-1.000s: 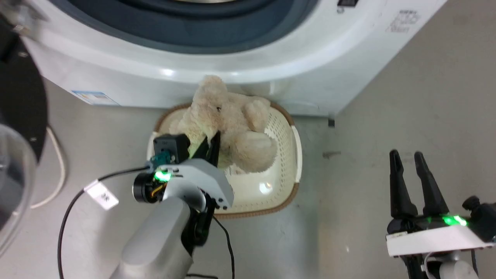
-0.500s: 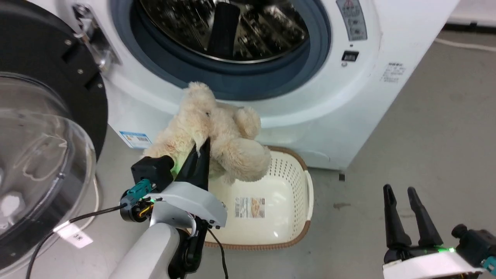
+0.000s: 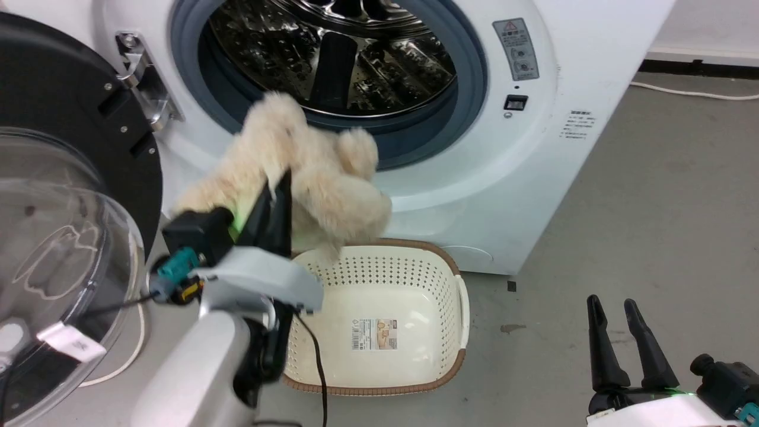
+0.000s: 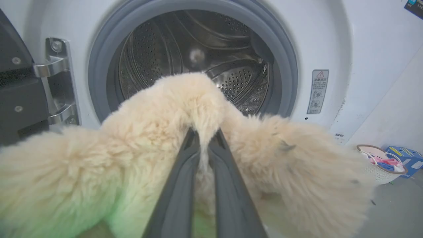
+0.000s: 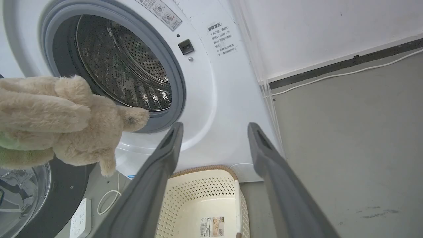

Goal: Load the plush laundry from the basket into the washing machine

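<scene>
**A teddy bear (image 3: 320, 178) held before the washing machine (image 3: 533, 148)**

The left pincer (image 3: 283, 178) is clamped narrow on the teddy bear, fur bulging either side of its fingers. Below it stands the basket (image 3: 379, 273), apart from the bear. Just beyond the fingertips opens the drum (image 3: 379, 65). The right pincer (image 3: 611, 302) is spread wide, holding nothing.

I see grey floor (image 3: 652, 207), small dark stain (image 3: 511, 327) on it. White cable (image 3: 694, 92) runs along black skirting (image 3: 699, 65) at foot of white wall (image 5: 314, 29). White power strip (image 5: 80, 218) lies on floor, looped white cord (image 5: 110, 195) just beside. On left wrist feed: small pale hamper (image 4: 380, 163) with coloured items, blue box (image 4: 404, 156) next to it.
</scene>
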Robot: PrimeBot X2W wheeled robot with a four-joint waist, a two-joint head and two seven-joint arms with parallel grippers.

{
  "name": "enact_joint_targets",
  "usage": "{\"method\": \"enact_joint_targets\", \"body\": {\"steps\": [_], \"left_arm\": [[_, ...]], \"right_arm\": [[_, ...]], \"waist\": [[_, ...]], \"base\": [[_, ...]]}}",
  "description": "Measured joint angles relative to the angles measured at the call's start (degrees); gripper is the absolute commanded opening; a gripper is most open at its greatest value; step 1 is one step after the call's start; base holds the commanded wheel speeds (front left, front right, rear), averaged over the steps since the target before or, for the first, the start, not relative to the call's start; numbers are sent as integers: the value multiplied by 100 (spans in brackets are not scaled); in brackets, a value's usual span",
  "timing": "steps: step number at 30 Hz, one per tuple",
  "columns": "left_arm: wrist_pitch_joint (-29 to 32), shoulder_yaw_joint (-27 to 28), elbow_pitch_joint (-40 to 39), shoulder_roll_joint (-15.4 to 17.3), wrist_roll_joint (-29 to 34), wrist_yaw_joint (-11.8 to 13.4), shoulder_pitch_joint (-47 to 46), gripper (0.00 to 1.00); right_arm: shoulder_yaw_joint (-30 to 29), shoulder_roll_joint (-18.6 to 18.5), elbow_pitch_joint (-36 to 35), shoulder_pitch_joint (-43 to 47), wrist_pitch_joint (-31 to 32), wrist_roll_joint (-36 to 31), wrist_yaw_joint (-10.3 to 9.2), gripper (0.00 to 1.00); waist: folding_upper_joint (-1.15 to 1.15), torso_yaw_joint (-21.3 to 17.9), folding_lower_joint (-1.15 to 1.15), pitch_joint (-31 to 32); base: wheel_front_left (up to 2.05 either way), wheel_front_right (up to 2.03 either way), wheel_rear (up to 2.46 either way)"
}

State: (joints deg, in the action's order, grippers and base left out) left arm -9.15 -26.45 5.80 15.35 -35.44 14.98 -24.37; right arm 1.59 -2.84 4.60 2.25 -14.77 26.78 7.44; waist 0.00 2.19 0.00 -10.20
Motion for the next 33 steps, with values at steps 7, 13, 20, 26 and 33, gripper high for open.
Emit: {"method": "enact_joint_targets", "body": {"steps": [7, 13, 20, 26, 33], "left_arm": [[-80, 159, 172, 18, 49, -3, -598, 0], [-199, 215, 506, 21, 168, -77, -1265, 0], [-377, 326, 1165, 29, 358, -201, -1939, 0], [-488, 550, 1506, 25, 460, -242, -2579, 0], [-509, 767, 1852, 43, 572, -334, -3197, 0]], "right_arm": [[-20, 0, -14, -4, -1, 0, 0, 100], [-42, 0, -79, -63, -1, -1, 0, 100], [-44, 0, -176, -309, -1, -3, 0, 100], [-45, 0, -248, -530, -1, 1, 0, 100], [-11, 0, -347, -758, -1, 47, 0, 100]], "waist": [[0, -147, 0, -133], [0, -259, 1, -428], [0, -441, 1, -923], [0, -627, 1, -1407], [0, -833, 2, -1966]], "base": [[0, 0, 0], [0, 0, 0], [0, 0, 0], [0, 0, 0], [0, 0, 0]]}}
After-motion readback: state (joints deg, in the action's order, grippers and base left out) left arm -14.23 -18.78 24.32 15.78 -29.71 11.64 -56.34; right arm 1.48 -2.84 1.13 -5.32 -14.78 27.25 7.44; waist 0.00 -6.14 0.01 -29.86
